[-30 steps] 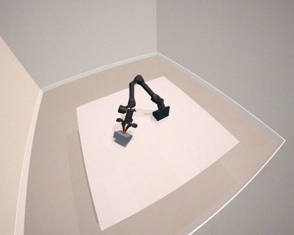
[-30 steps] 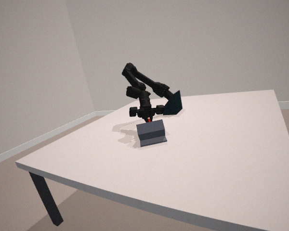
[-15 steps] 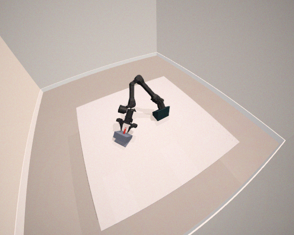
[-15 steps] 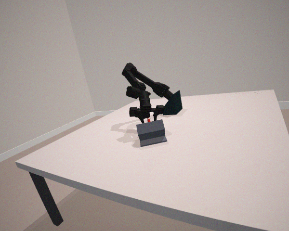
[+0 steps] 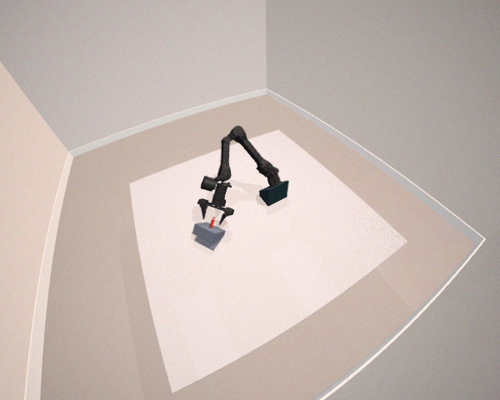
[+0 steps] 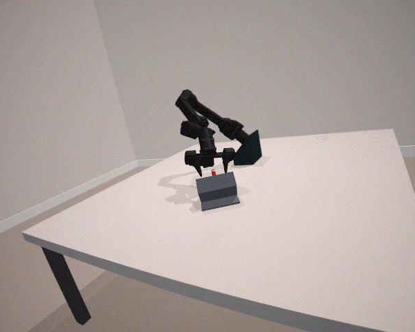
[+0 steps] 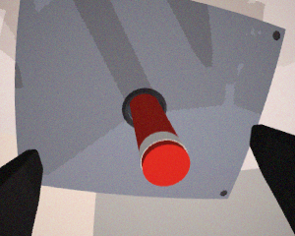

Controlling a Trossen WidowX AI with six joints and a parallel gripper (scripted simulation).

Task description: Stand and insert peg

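The red peg [image 5: 212, 222] [image 6: 213, 173] [image 7: 152, 120] stands in the hole [image 7: 126, 109] of the blue-grey sloped panel [image 5: 207, 232] [image 6: 216, 183] [image 7: 69, 123]. Its pale band and red end are outward, and its plain end is hidden inside the hole. How deep it sits cannot be seen. My gripper [image 5: 212, 221] [image 6: 213, 174] [image 7: 147, 148] is wide open, with one finger on each side of the peg and a gap on both sides. Nothing is held.
The white table [image 5: 276, 275] [image 6: 290, 228] carries the panel. A dark teal block [image 5: 274, 193] [image 6: 250, 151] stands at the arm's base, behind the panel in the exterior view. The panel's face has small dark dots near its corners.
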